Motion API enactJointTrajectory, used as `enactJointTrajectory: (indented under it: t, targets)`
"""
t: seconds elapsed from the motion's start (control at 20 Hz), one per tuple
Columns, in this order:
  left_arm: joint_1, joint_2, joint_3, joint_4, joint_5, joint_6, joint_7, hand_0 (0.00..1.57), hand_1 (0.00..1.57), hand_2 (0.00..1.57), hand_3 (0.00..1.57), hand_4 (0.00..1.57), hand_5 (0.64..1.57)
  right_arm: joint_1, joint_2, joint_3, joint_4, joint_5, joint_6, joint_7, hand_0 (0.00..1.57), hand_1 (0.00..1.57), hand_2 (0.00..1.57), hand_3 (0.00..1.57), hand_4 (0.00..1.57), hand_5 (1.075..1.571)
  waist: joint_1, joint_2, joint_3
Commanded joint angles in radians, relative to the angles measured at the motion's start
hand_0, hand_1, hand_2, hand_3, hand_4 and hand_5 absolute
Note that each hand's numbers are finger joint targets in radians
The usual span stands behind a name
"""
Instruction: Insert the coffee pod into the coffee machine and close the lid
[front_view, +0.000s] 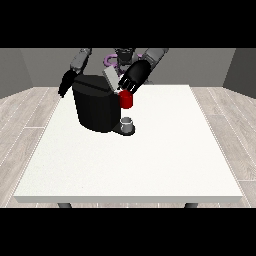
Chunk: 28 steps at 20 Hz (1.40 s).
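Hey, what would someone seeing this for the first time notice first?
Probably the black coffee machine at the white table's far left, with a red thing at the machine on its right side. The hand at the view's right hovers just above that, by the raised lid.

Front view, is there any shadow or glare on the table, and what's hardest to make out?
Front view: the white table is evenly lit, no glare, no clear shadow; the black coffee machine shows little surface detail, and the dark hand at the view's left blends with it.
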Motion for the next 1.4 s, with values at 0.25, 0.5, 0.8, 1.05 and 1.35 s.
enactJointTrajectory:
  t: [0.25, 0.5, 0.8, 1.05, 1.35]
  targets:
    - [0.012, -0.020, -0.019, 0.010, -0.024, 0.040, -0.034, 1.17, 1.17, 1.24, 1.20, 0.42, 1.571, -0.003, 0.016, -0.002, 0.006, 0.005, -0.025, -0.010, 0.00, 0.00, 0.00, 0.00, 0.00, 1.571, 0.008, 0.018, 0.0000]
    - [-0.058, 0.003, -0.002, 0.018, -0.018, 0.021, -0.014, 1.23, 1.23, 1.26, 1.20, 0.41, 1.571, -0.019, 0.016, -0.009, 0.020, -0.010, -0.010, -0.021, 0.00, 0.00, 0.00, 0.00, 0.00, 1.571, -0.009, 0.034, 0.0002]
    - [-0.075, 0.032, 0.002, 0.023, -0.026, 0.033, -0.046, 1.22, 1.22, 1.24, 1.20, 0.36, 1.571, -0.087, -0.047, -0.048, 0.014, -0.021, 0.013, 0.025, 0.00, 0.00, 0.00, 0.00, 0.00, 1.571, -0.007, 0.053, 0.0001]
    - [-0.064, 0.043, -0.004, 0.025, -0.047, 0.067, -0.052, 1.24, 1.24, 1.26, 1.20, 0.29, 1.571, -0.026, -0.004, -0.021, 0.015, -0.007, -0.012, -0.029, 0.00, 0.00, 0.00, 0.00, 0.00, 1.571, -0.008, 0.047, 0.0002]
    - [-0.020, 0.069, -0.056, 0.042, -0.114, 0.099, -0.096, 1.21, 1.21, 1.22, 1.09, 0.00, 1.571, -0.014, 0.006, -0.009, -0.010, -0.006, -0.013, 0.008, 0.00, 0.00, 0.00, 0.00, 0.00, 1.571, -0.014, 0.038, -0.0001]
